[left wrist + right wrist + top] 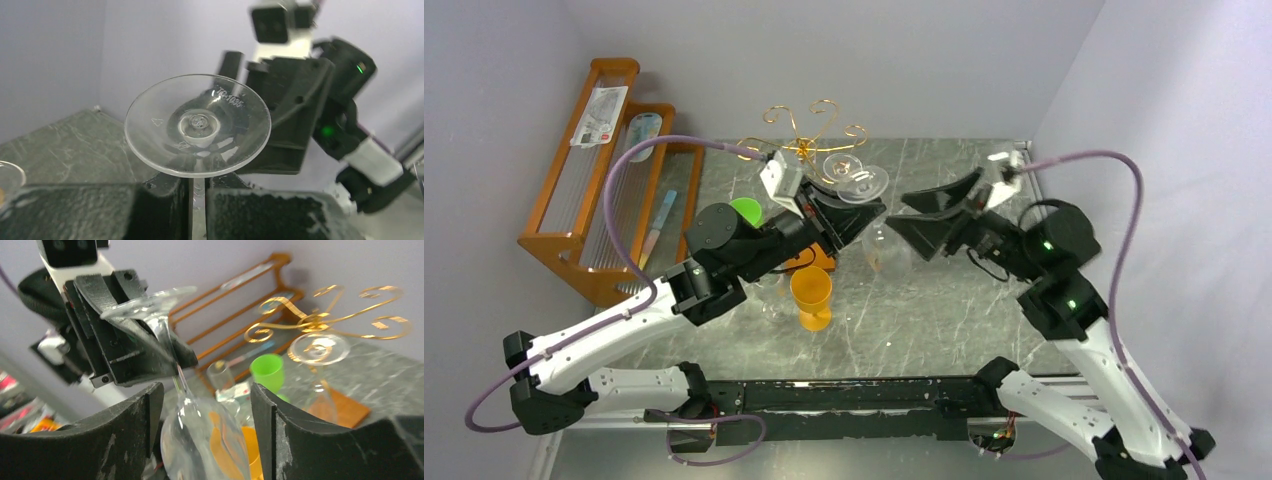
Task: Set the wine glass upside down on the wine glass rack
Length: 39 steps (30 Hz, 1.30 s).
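A clear wine glass hangs upside down in the air, its round foot (862,183) up and its bowl (886,250) down. My left gripper (849,215) is shut on its stem just under the foot (197,125), the stem pinched between the pads (199,182). My right gripper (924,215) is open, its jaws on either side of the bowl (205,440), not closed on it. The gold wire wine glass rack (809,135) stands behind the left gripper and also shows in the right wrist view (325,317). A second clear glass (320,347) hangs on it.
An orange goblet (812,295) stands in front of the rack's orange-brown base (350,407). A green cup (746,210) and a small clear glass (220,375) stand to the left. A stepped wooden shelf (599,180) stands at the far left. Walls close in at the back and right.
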Available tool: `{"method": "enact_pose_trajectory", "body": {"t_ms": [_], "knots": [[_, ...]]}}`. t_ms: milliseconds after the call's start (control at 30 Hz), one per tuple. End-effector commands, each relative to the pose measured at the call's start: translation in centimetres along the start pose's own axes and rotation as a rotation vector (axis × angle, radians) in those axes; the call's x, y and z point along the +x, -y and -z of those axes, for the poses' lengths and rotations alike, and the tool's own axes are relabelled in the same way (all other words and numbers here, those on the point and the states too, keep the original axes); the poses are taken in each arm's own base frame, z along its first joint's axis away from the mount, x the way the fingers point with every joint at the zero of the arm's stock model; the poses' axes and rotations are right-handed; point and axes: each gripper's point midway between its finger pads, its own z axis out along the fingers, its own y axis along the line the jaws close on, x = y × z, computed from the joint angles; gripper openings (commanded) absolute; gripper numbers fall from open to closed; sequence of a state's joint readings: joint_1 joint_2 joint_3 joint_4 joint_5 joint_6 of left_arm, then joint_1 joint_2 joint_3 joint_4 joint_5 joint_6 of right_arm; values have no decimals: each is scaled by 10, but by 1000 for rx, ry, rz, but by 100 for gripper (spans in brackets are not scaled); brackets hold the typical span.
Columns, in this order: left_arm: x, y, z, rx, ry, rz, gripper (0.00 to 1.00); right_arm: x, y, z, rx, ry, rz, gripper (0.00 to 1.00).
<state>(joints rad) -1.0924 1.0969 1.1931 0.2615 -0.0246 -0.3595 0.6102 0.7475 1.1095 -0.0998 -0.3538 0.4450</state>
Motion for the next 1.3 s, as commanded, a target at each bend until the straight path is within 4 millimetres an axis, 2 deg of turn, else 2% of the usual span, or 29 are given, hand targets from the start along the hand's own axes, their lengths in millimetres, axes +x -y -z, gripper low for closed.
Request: {"method": "enact_pose_trajectory", "body": {"t_ms": [0,167,367,533,767,800,933,1000,1100,1167,1267], "knots": [[12,26,4,163,-86,-71,5,55,-26,-10,-262,-261,-13,65],[31,25,10,178,-148,-70,5,64,-36,-8,-358,-256,-22,60],[35,25,14,181,-158,-57,5,79,-32,-10,-378,-270,-43,57],[34,20,18,152,-145,-53,5,80,-36,-4,-418,-228,-2,32],[33,19,22,148,-127,-45,5,88,-41,1,-479,-227,-9,14],[33,18,23,146,-126,-46,5,89,-42,1,-484,-229,-11,15],[31,18,25,144,-116,-49,5,91,-43,3,-493,-222,-15,43],[30,16,27,136,-111,-54,5,90,-42,4,-484,-211,-11,49],[28,15,30,131,-93,-57,5,90,-41,5,-478,-199,-10,49],[26,18,33,153,-71,-63,5,89,-43,7,-490,-190,1,40],[23,24,36,187,-54,-66,5,87,-44,6,-495,-187,1,32]]}}
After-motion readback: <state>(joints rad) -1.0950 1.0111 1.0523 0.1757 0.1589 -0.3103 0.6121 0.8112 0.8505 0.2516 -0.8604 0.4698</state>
